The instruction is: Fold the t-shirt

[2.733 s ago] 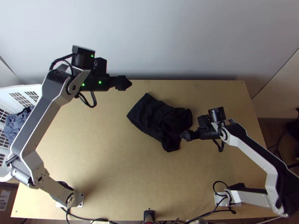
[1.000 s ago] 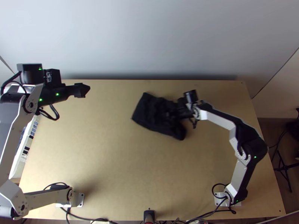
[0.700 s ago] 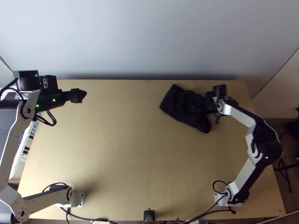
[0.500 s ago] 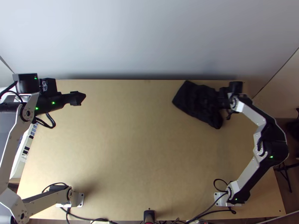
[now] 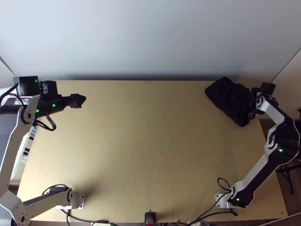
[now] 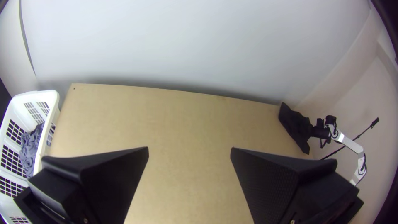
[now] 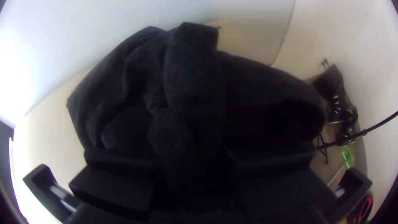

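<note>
At the desk's far right corner, the right fingers grasp the bunched black t-shirt; at far left, the 2 left fingers are released, wide apart.

The left pincer stands spread; the right pincer grips.

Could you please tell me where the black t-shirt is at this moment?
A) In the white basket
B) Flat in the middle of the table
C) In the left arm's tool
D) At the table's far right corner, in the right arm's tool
D: the top view shows the bunched black t-shirt at the table's far right corner, with the right arm's tool gripping it.
</note>
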Controlling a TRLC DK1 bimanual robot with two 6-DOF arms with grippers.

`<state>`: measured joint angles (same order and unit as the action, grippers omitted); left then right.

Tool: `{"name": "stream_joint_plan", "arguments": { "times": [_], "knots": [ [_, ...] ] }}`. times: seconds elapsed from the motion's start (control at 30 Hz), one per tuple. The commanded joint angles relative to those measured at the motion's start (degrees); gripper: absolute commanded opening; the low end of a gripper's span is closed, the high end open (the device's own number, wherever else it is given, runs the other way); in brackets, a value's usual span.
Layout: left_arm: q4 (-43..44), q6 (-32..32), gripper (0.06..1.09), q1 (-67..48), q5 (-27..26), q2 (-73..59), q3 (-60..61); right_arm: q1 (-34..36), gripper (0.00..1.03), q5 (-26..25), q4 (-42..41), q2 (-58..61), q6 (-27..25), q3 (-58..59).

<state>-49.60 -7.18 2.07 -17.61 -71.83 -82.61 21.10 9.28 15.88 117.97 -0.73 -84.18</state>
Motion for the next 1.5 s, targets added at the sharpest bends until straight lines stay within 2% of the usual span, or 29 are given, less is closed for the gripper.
{"name": "stream_joint_plan", "arguments": {
  "times": [0.0, 0.1, 0.27, 0.43, 0.63, 0.83, 1.07, 1.3, 1.43, 1.47],
  "knots": [
    [0.2, 0.3, 1.02, 0.2, -0.1, -0.1, 0.1, 6.7, 0.03, -2.6, 0.8, 3.0, 1.5, -2.0],
    [0.3, 0.5, 1.02, 0.2, -0.2, -0.2, 0.1, 8.2, 0.03, -2.6, 3.8, 1.6, 2.4, -0.1],
    [0.4, 0.5, 1.02, 0.1, -0.7, -0.7, 0.2, 8.6, 0.03, -2.6, 4.2, -4.5, 4.4, 7.1],
    [0.4, 0.5, 1.02, 0.2, -0.8, -0.9, 0.6, 7.5, 0.03, -2.5, 6.7, -8.5, 6.5, 11.4],
    [0.5, 0.6, 1.02, 0.4, -0.8, -0.9, 1.6, 5.2, 0.03, -2.3, 9.1, -8.6, 12.7, 9.7],
    [0.5, 0.8, 1.02, 0.7, -0.8, -0.5, 2.0, 0.5, 0.03, -2.2, 9.6, -6.6, 16.7, 6.5],
    [0.5, 1.3, 1.02, 1.8, -0.8, 0.9, 3.5, -0.7, 0.03, -2.4, 9.0, -1.4, 16.3, 0.8],
    [0.6, 1.7, 1.02, 2.0, -1.1, 1.5, 5.4, 0.5, 0.03, -3.2, 6.2, -0.3, 14.6, 1.2],
    [0.8, 1.5, 1.02, 1.9, -1.8, 1.8, 5.5, 1.2, 0.03, -3.0, 7.2, -0.7, 13.8, 1.6],
    [1.0, 1.3, 1.02, 2.0, -2.4, 1.9, 5.5, 1.1, 0.12, -3.0, 8.7, -1.3, 12.4, 2.1]
  ]
}}
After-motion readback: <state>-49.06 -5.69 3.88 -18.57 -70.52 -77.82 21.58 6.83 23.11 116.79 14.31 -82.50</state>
